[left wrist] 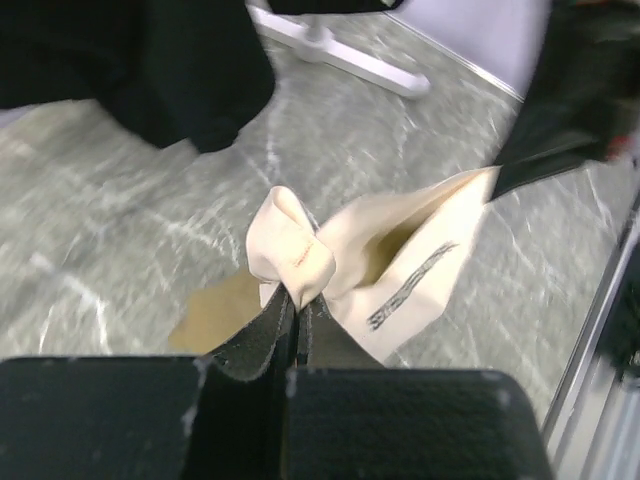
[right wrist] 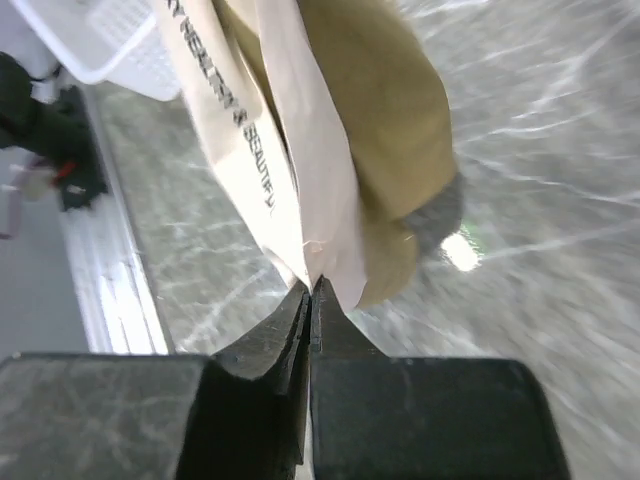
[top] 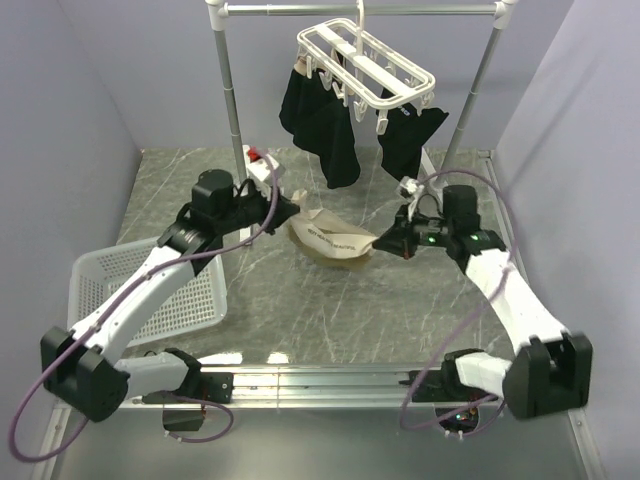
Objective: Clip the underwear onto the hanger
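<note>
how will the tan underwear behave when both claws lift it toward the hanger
Probably floppy: the underwear crumples in folds between the left claw and right claw. Likely light, since thin pinches at its edge hold it. Its unsupported middle may droop and swing.

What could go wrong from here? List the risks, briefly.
1. The left gripper and right gripper each pinch only a small bit of the underwear at its ends; it may slip out when lifted.
2. The hanger already carries black garments, so an arm could snag them while reaching for a clip.
3. The hanger merely hangs from the rail, so it may swing away when pushed.
</note>
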